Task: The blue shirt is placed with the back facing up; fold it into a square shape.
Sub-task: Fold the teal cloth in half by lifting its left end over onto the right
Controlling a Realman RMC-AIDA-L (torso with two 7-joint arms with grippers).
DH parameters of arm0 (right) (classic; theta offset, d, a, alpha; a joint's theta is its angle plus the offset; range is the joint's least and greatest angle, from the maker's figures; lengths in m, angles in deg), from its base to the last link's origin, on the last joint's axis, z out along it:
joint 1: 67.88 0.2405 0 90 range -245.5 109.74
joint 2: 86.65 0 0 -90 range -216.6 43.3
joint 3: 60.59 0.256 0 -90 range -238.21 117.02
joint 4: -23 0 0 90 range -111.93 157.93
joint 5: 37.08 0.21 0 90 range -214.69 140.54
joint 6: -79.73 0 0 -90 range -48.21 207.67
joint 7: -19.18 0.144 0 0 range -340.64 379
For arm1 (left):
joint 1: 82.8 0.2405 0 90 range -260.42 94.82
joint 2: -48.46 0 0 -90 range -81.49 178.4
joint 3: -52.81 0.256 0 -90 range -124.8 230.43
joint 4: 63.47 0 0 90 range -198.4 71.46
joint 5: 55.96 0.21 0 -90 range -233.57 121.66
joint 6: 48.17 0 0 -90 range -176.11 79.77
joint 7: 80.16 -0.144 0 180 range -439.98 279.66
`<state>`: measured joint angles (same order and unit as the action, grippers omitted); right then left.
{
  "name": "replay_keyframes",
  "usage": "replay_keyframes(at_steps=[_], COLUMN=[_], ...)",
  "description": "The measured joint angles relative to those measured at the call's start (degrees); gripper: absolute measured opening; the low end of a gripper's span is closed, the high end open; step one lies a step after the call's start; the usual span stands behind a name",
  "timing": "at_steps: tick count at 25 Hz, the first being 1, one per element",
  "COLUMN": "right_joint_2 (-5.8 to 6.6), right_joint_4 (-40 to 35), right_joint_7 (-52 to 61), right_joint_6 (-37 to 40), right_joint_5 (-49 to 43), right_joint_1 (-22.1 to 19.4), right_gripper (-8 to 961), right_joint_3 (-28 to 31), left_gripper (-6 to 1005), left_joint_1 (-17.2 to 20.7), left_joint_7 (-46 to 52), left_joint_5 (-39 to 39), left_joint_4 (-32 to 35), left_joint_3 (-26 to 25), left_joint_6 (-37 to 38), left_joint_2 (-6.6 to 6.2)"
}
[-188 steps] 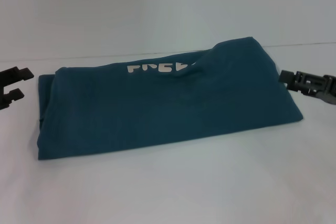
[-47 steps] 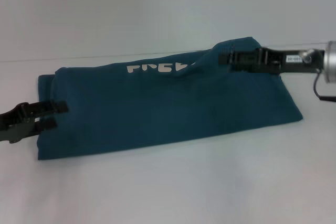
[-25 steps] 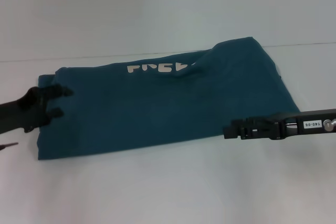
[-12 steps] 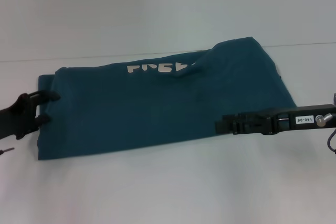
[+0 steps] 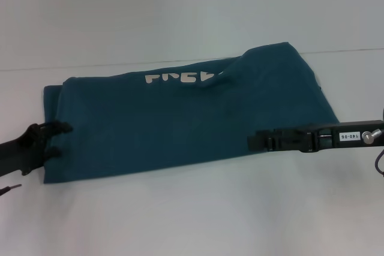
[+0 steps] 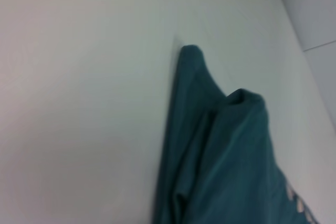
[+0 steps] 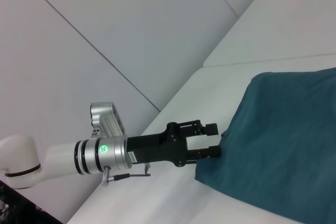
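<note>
at blue shirt (image 5: 186,121) left edge, left gripper (image 5: 60,139) spread; right gripper (image 5: 255,142) state unclear

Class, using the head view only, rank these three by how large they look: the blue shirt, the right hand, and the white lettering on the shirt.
1. The blue shirt, by far the largest.
2. The right hand with its visible arm section, a long dark bar over the shirt's near right edge. It sits nearer the camera, so it may look bigger.
3. The white lettering, partly hidden by a fold.
</note>
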<state>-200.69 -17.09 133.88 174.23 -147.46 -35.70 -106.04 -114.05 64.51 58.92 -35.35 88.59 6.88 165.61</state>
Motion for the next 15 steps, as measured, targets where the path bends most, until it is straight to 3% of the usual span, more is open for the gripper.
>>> replay_keyframes(at_steps=[10,15], right_joint_2=[0.15,0.06], right_joint_4=[0.7,0.8], right_joint_7=[0.1,0.0], right_joint_6=[-0.1,-0.2], right_joint_5=[0.0,0.0], right_joint_1=[-0.1,0.0], right_gripper=[730,730], right_joint_3=[0.0,0.1], left_gripper=[702,703], left_joint_1=[-0.3,-2.4], left_joint_7=[-0.3,-0.3], left_joint_5=[0.3,0.4], left_joint_4=[3.1,3.4], left_joint_3=[-0.1,-0.2], left_joint_6=[1.9,0.1], left_joint_2=[-0.03,-0.37])
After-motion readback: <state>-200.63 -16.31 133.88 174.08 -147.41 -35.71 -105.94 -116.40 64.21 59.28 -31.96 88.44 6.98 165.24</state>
